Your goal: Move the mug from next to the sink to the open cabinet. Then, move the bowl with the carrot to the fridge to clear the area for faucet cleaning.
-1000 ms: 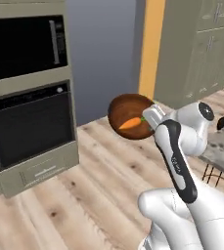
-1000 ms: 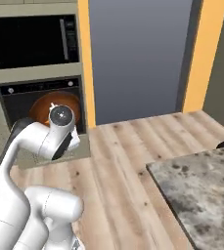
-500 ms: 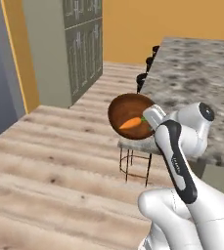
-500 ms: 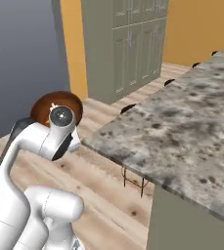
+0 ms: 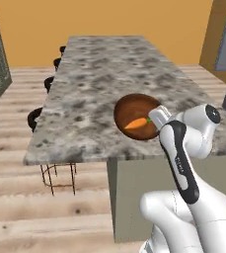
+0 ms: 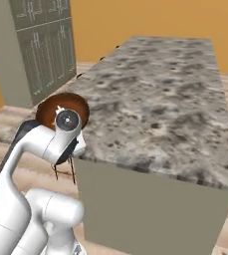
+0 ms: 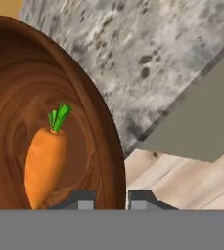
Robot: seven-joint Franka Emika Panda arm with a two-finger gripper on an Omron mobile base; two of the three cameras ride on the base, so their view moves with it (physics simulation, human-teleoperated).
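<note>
The jaws pinch the rim of the bowl (image 5: 137,116), one finger (image 7: 83,200) inside the wall and one outside, holding it in the air over the near edge of the speckled grey worktop (image 5: 99,74). The carrot (image 7: 44,161) lies inside the bowl.

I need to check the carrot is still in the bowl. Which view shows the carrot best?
The hand view: the carrot lies large and whole inside the bowl, green top visible. The left base view shows it small in the bowl. In the right base view the arm covers it.
</note>
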